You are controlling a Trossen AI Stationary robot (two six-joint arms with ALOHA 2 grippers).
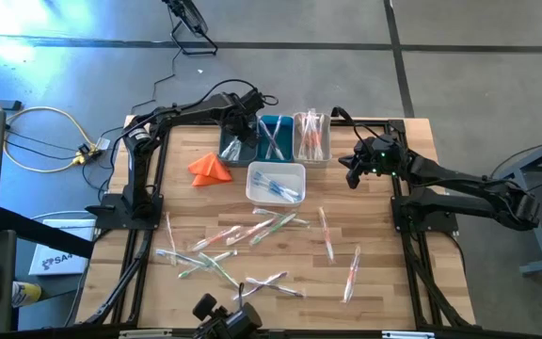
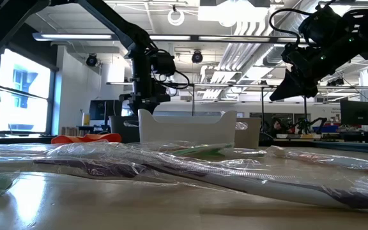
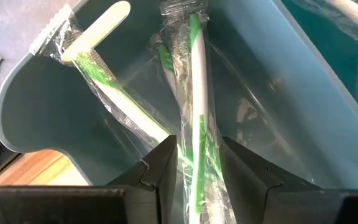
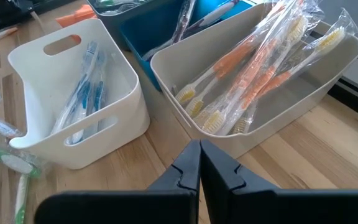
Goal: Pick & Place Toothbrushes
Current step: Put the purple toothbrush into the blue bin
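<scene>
left gripper (image 3: pixel 194 180) | jaws parted, astride green toothbrush (image 3: pixel 196 106) | handle lengthwise between fingers, inside teal bin (image 3: pixel 36 106) | right gripper (image 4: pixel 199 163) clenched, empty

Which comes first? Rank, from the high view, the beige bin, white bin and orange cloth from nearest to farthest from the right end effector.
From the right end effector, shut, at the table's right edge:
1. Beige bin, just left of it, holding orange-handled toothbrushes.
2. White bin, farther left, mid-table.
3. Orange cloth, farthest, on the left side.
</scene>
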